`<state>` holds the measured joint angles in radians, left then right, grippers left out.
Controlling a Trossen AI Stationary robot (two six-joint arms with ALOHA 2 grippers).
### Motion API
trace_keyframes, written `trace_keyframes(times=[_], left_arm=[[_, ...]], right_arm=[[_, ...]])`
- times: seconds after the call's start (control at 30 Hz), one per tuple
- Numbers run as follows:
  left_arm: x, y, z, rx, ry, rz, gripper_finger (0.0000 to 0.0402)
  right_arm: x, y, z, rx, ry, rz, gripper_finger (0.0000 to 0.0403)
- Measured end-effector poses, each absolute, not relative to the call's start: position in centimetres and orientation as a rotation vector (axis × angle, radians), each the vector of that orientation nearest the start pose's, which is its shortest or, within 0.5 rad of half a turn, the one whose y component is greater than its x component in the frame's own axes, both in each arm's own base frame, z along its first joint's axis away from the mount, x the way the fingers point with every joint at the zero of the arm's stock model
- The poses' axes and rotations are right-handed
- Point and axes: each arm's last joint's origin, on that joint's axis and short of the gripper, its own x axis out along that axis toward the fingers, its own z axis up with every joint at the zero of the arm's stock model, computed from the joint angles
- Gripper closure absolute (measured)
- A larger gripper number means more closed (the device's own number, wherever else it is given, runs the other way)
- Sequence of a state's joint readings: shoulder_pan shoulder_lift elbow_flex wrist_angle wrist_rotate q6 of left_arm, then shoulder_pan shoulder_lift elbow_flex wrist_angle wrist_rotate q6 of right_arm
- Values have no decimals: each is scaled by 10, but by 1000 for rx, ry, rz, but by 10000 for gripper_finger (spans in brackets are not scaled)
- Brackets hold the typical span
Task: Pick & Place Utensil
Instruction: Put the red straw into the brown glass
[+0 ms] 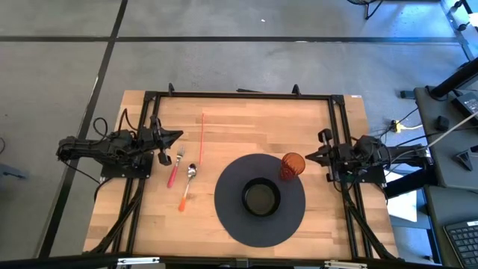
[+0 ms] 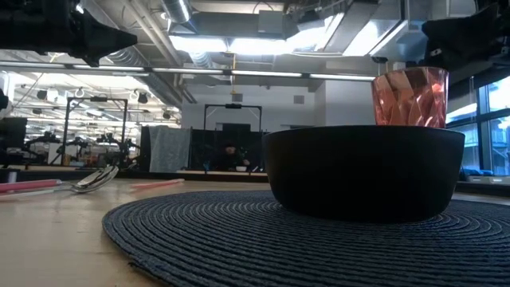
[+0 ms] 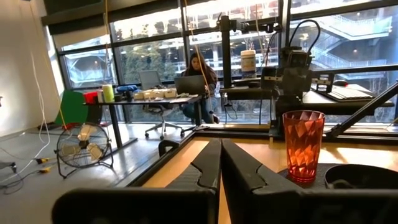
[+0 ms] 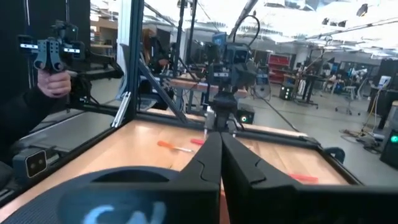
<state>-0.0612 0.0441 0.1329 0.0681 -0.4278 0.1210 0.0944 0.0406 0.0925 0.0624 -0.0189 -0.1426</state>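
Note:
A fork with a pink handle [image 1: 175, 166] and a spoon with an orange handle [image 1: 187, 186] lie flat on the wooden table, left of a round dark placemat [image 1: 224, 205]. On the mat rest a black bowl [image 1: 261, 198] and, at its far right part, an orange faceted cup [image 1: 292, 166]. My left gripper [image 1: 179, 135] hovers shut at the table's left side, above and just beyond the fork. My right gripper [image 1: 307, 156] hovers shut at the right side, close to the cup. Both point level toward the table's middle.
A thin red line [image 1: 202, 136] runs across the wood beyond the utensils. A black metal frame [image 1: 239, 96] borders the table. Beyond the table, a person sits at a desk [image 3: 198, 78] and a person's hand holds a controller [image 4: 53, 71].

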Motion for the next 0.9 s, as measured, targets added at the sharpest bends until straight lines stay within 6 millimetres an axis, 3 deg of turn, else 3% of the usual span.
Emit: trace_keyframes(times=[0.47,0.6,0.9], left_arm=[[89,6,208,-6,-110,365,396],[91,13,207,-201,-147,564,397],[128,29,218,-346,159,731,397]], right_arm=[[94,9,195,-131,-91,96,400],[94,7,195,-99,-85,13,400],[94,6,195,-78,-83,-22,400]])
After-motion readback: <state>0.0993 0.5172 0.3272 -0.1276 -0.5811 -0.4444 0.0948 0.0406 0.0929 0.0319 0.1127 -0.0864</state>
